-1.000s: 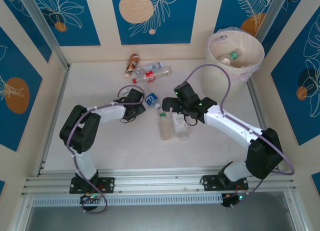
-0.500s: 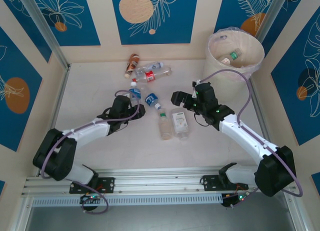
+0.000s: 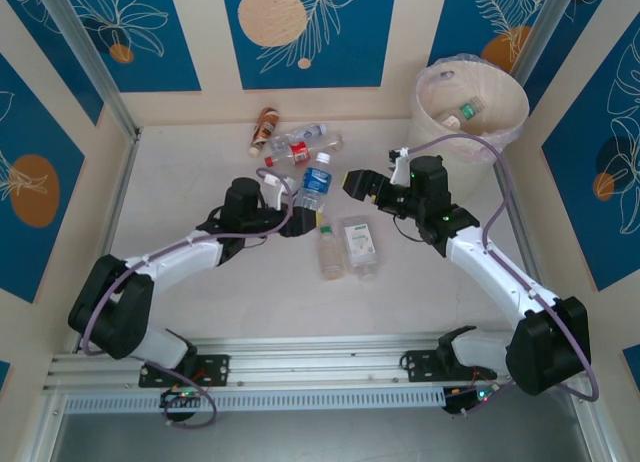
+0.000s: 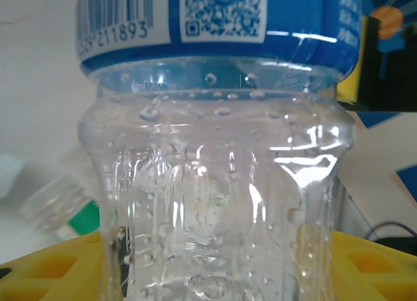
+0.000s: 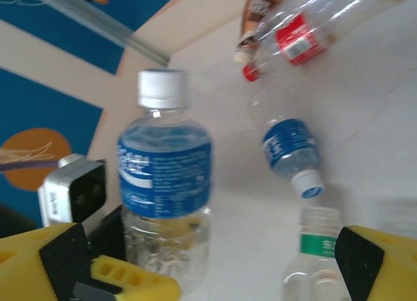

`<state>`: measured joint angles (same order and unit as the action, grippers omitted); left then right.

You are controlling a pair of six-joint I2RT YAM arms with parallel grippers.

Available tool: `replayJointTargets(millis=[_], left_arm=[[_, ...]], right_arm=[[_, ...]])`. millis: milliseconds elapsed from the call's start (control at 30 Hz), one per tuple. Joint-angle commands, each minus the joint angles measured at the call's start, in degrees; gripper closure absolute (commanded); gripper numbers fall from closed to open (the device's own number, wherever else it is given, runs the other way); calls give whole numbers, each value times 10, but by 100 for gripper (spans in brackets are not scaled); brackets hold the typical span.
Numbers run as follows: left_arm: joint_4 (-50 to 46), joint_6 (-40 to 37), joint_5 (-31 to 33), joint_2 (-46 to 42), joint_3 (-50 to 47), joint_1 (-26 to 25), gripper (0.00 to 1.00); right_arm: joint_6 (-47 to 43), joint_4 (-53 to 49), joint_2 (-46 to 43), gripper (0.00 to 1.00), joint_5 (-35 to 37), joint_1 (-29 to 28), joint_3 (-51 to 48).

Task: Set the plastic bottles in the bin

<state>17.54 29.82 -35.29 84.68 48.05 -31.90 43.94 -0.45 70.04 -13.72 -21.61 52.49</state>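
Standing upright (cap (image 5: 161,87) up): blue-label bottle (image 3: 315,182) in left gripper (image 3: 299,218).

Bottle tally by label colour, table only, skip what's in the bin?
Blue-label bottles: 2, the upright bottle and the lying bottle
Red-label bottle: 1
Green-label bottle: 1
White-label bottle: 1
Brown bottle: 1
Clear bottle, label colour unreadable: 1
Total: 7
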Motion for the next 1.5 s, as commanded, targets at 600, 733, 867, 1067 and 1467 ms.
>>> replayJointTargets(millis=[600,733,867,1067,1467], left_arm=[[-4,-52,-86,54,81,-69,48],[-6,-52,-81,56,81,-69,48],[-8,-49,-76,58,84,-69,43],[-10,-45,-56,56,83,-69,0],[109,-28,44,12,5,-67,0]], right_arm=[[45,42,47,28,-99,8,13],[38,41,47,37,-108,8,12],[32,41,43,46,-106,9,12],[8,8,26,49,-72,9,15],[-20,-31,-8,57,-1,26,23]])
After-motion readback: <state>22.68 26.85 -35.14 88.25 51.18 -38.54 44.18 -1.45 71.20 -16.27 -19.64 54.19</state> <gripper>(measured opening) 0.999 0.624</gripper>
